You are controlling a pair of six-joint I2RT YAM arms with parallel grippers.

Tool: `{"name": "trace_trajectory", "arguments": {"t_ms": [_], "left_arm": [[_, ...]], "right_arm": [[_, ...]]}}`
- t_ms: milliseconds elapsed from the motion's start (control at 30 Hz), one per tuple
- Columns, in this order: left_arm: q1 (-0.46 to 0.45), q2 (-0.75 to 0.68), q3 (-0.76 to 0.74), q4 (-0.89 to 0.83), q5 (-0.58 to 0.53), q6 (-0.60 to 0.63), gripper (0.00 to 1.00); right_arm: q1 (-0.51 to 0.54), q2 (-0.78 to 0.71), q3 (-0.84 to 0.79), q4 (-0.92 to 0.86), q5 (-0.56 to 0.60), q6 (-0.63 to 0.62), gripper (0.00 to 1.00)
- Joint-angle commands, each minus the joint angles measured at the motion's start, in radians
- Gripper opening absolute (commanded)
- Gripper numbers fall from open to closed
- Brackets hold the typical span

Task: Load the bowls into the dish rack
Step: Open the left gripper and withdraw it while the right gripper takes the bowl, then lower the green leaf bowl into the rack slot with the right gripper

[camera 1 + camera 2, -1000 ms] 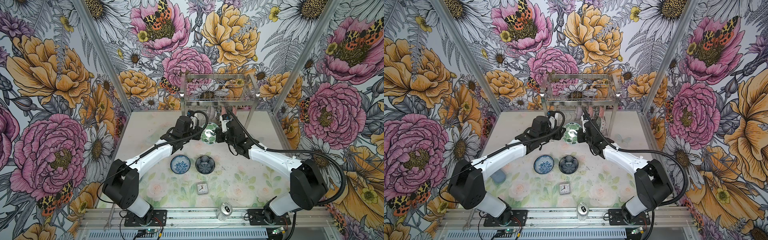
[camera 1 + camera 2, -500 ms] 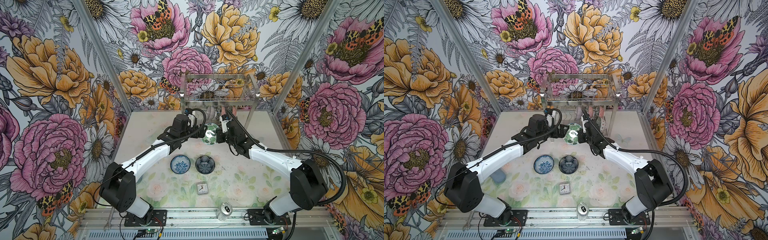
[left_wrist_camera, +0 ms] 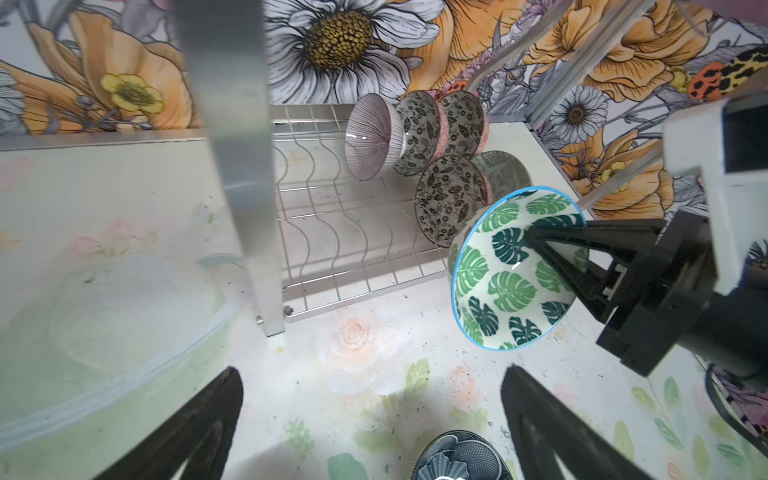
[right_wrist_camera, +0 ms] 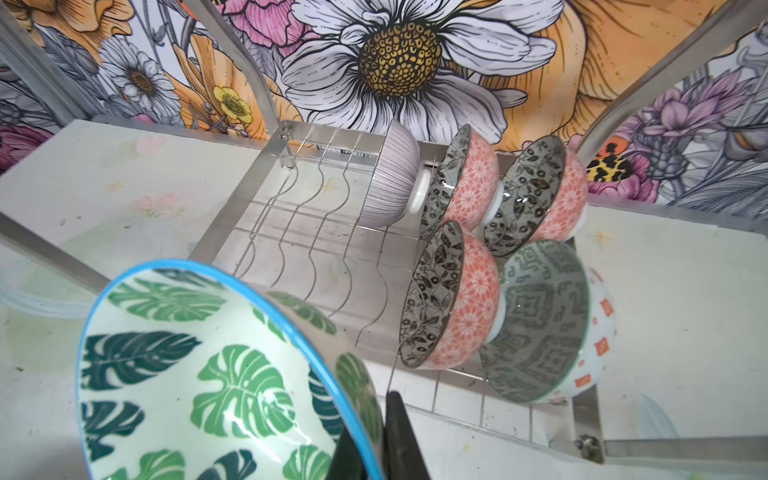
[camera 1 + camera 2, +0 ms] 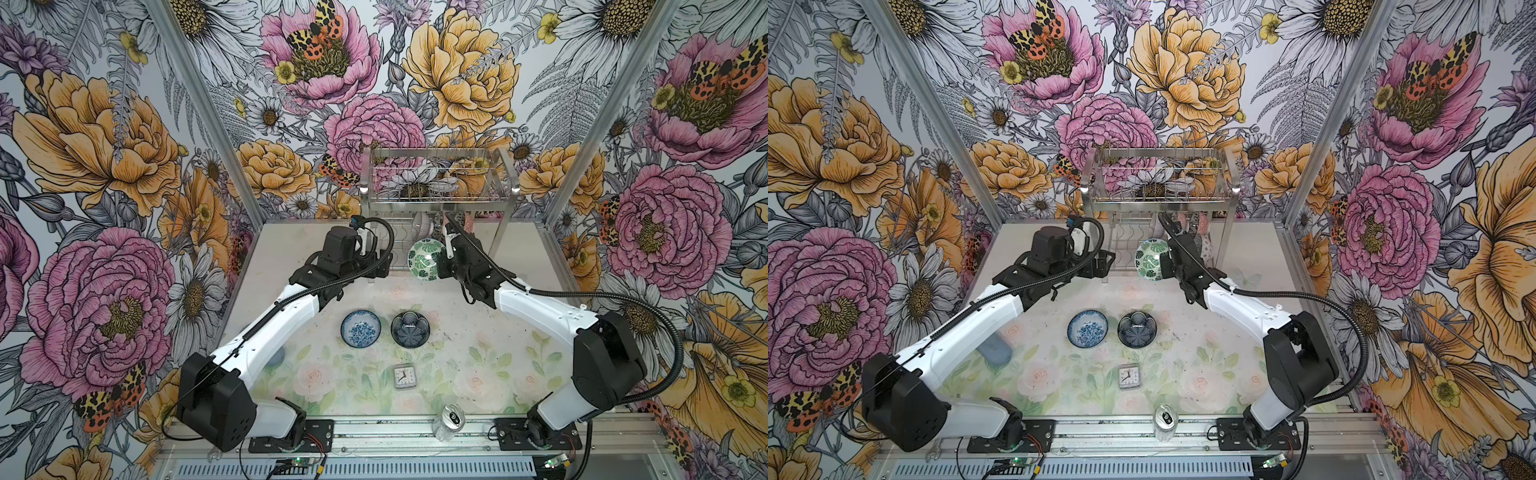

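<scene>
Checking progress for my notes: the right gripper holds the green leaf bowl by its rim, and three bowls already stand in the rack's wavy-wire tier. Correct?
Not three: the right wrist view shows five bowls standing in the wavy-wire tier: a striped bowl, three black floral bowls and a green geometric bowl. The right gripper does hold the green leaf bowl by its rim.

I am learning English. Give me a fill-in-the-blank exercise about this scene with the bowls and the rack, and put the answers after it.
1. The leaf bowl is gripped at its rim by the ___ gripper.
2. The left gripper is ___ and holds nothing.
3. The rack's wavy tier holds ___ bowls.
4. Between the dark bowl and the can stands a small ___.

Missing words: right, open, five, clock.
</scene>
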Motion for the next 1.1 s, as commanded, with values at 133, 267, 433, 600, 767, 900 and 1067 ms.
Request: {"name": "trace_trajectory", "arguments": {"t_ms": [133,267,433,600,767,900,1067], "left_arm": [[0.095,-0.108,0.021,-0.187,-0.033,0.099,0.99],[0.134,-0.116,0.021,-0.215,-0.021,0.137,0.99],[0.141,-0.105,-0.005,-0.186,-0.022,0.145,0.99],[0.169,-0.127,-0.026,-0.176,0.004,0.150,0.99],[0.188,-0.147,-0.043,-0.173,0.012,0.154,0.99],[0.188,-0.151,-0.044,-0.175,0.016,0.154,0.99],[0.188,-0.159,-0.048,-0.174,0.018,0.153,0.99]], "right_arm": [[0.061,0.117,0.171,-0.003,0.308,-0.142,0.00],[0.079,0.195,0.236,-0.002,0.450,-0.228,0.00],[0.087,0.260,0.288,0.004,0.545,-0.301,0.00],[0.094,0.336,0.330,0.029,0.624,-0.387,0.00],[0.098,0.410,0.380,0.089,0.686,-0.474,0.00],[0.104,0.462,0.418,0.145,0.723,-0.551,0.00],[0.104,0.518,0.457,0.207,0.753,-0.626,0.00]]}}
